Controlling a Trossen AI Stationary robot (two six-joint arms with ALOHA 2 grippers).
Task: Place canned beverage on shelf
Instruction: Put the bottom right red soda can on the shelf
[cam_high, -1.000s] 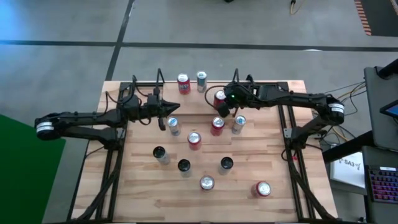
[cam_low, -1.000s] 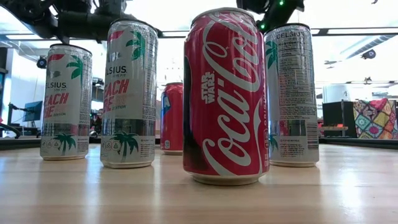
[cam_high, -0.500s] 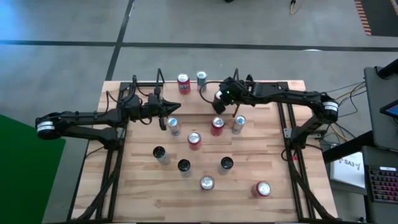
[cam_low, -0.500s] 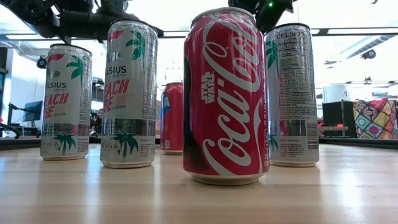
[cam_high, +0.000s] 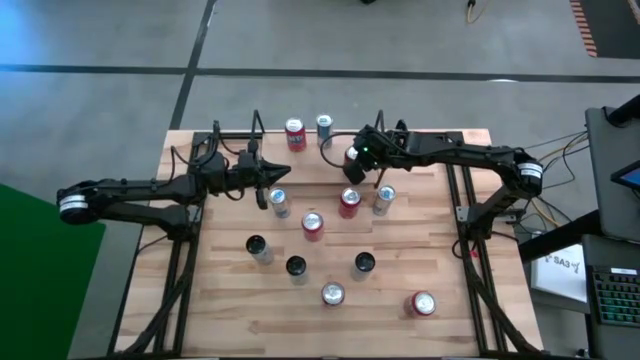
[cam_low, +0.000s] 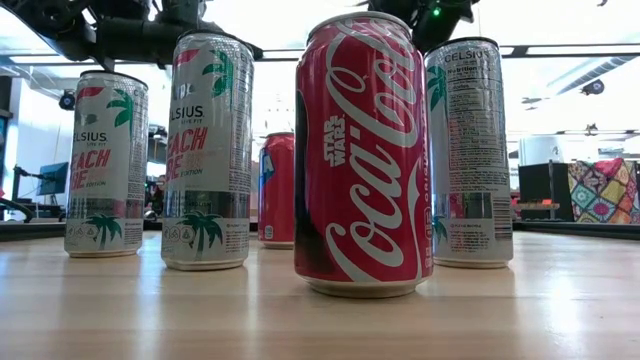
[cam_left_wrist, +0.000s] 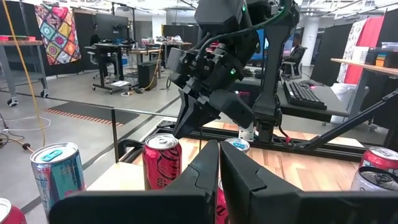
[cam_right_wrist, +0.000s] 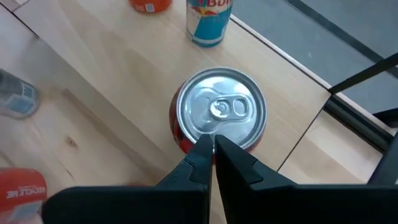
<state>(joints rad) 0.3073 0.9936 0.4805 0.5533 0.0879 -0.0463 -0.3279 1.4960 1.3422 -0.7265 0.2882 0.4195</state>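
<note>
Right wrist view shows it: right gripper (cam_right_wrist: 213, 144) hangs fingers together just above an upright red can (cam_right_wrist: 219, 116) at the table's 12 o'clock, on the shelf (cam_high: 255, 128). A blue can (cam_right_wrist: 208, 22) stands near. Left gripper (cam_high: 262, 193), closed, waits at 10.

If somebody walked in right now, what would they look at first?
Probably the big red cola can standing right in front of the low camera, with tall palm-tree cans beside it. From above, many cans dot the wooden table. The right claw, shut, hangs just over a red can's silver top near the table's far edge.
</note>
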